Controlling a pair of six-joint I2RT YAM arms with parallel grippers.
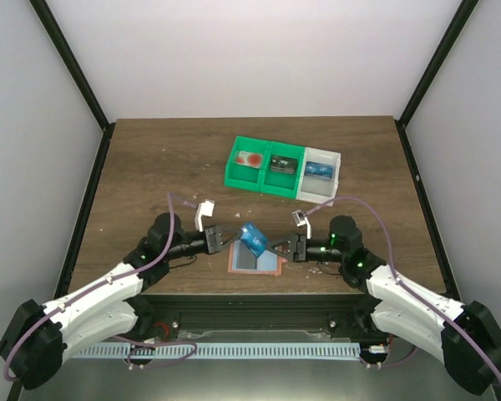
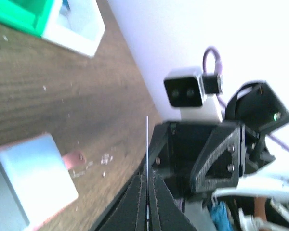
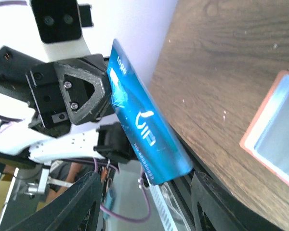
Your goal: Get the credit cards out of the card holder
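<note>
The left claw (image 2: 147, 195) is clamped tight on a blue card (image 3: 143, 129), pinching one end; in its own view the card shows edge-on as a thin line, and overhead it juts out tilted toward the middle of the frame; the right claw (image 3: 145, 188) faces it with jaws well apart, the card's free corner lying in the gap and touching neither finger as far as I can tell; so only the left arm carries it. Below them the holder (image 1: 253, 262) lies flat on the table (image 1: 150, 167) at the lower centre of the overhead frame, a pale face showing inside its pink rim; whether more cards sit in it I cannot tell. The bins (image 1: 282, 167) stand well apart, at upper centre. The risk, I'd say, is the thin grip; a slick card held by one end could pivot or slip if the arm swings fast; and a right claw moving off-line could knock it loose, off the near edge.
</note>
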